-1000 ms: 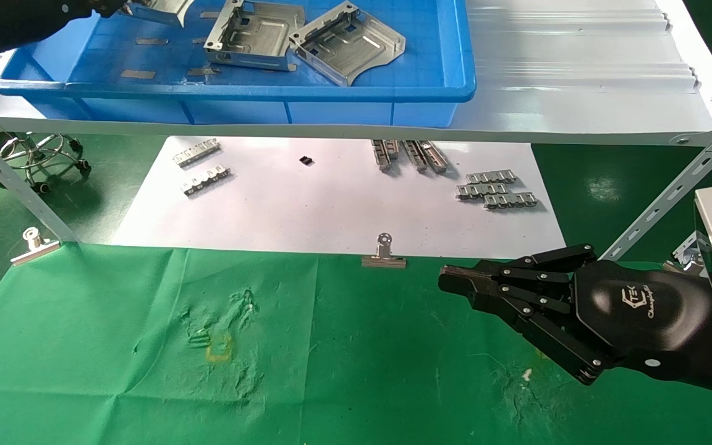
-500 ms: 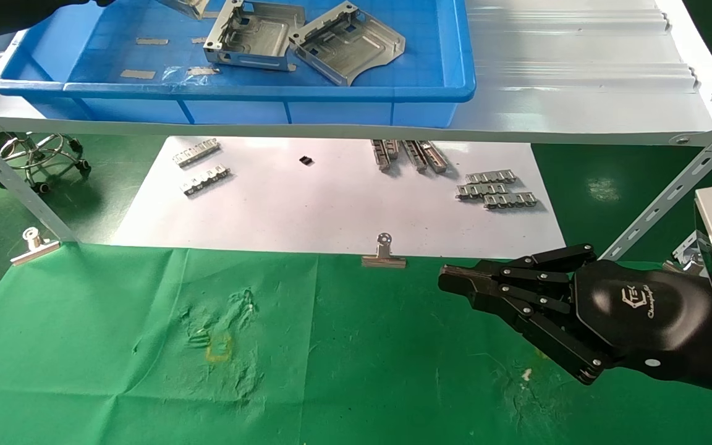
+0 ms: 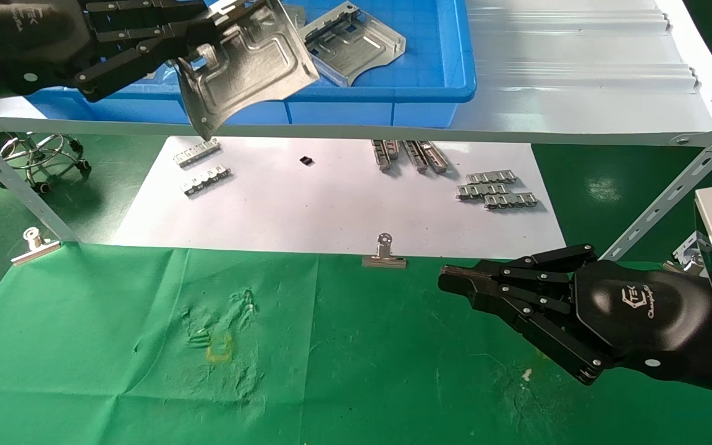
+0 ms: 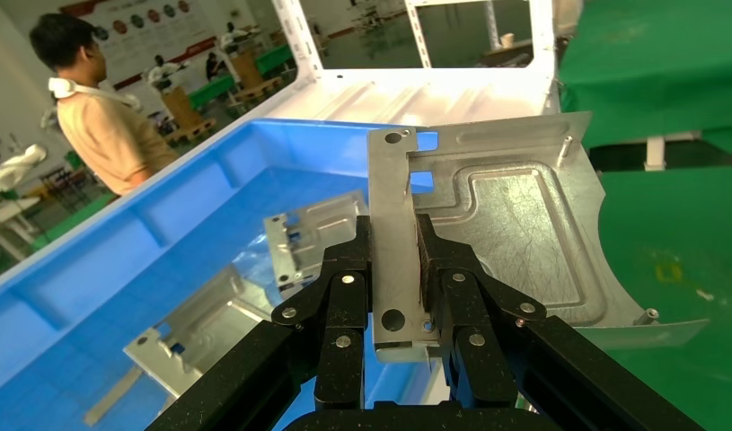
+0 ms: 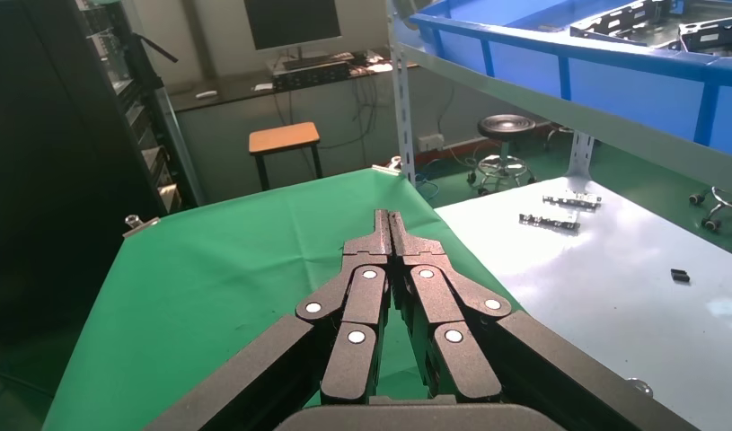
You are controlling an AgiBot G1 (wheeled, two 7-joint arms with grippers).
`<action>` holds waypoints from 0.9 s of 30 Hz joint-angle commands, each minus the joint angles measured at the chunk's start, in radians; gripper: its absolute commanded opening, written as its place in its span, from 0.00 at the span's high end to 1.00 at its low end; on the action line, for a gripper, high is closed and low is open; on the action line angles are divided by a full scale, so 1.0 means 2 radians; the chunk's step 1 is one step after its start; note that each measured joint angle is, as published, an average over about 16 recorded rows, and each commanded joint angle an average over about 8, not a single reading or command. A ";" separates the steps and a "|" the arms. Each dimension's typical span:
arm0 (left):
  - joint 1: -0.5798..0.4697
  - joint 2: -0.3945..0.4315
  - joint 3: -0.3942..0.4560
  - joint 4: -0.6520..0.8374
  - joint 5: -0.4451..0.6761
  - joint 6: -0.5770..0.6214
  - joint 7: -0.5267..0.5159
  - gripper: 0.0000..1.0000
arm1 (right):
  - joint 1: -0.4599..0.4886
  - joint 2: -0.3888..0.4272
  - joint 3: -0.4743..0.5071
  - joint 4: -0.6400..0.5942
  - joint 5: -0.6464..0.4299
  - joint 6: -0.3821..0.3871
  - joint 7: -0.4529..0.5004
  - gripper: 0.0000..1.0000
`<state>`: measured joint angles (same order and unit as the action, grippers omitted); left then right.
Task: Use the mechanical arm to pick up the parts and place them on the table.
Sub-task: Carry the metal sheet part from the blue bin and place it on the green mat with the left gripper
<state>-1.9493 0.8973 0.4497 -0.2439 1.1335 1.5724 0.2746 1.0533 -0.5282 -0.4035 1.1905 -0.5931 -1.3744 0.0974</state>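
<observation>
I read a white "TEK" logo on the right hand [image 3: 455, 281], which rests clenched and empty high over the green bench [image 3: 356, 371]. My left hand [image 3: 198, 40] is clamped on one flange of a metal part [image 3: 248, 65], held tilted in the air above the front rim of the blue bin [image 3: 393, 93] on the white shelf [image 3: 578, 68]. Two more parts lie in the bin. Toothed strips [image 3: 497, 188] lie on the paper sheet [image 3: 331, 204] below

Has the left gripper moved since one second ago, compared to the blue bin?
Yes. The left gripper, shut on a metal plate, has come forward over the blue bin's front rim, toward the table.
</observation>
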 commanded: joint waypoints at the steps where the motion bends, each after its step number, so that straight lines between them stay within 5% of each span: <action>1: 0.005 -0.003 0.003 -0.010 -0.002 0.014 0.010 1.00 | 0.000 0.000 0.000 0.000 0.000 0.000 0.000 1.00; 15: 0.118 -0.095 0.088 -0.230 -0.112 0.013 0.037 1.00 | 0.000 0.000 0.000 0.000 0.000 0.000 0.000 1.00; 27: 0.161 -0.119 0.197 -0.238 -0.063 0.007 0.144 1.00 | 0.000 0.000 0.000 0.000 0.000 0.000 0.000 1.00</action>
<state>-1.6354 0.6700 0.8346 -0.7015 1.0050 1.5840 0.5655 1.0533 -0.5282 -0.4035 1.1905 -0.5931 -1.3744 0.0974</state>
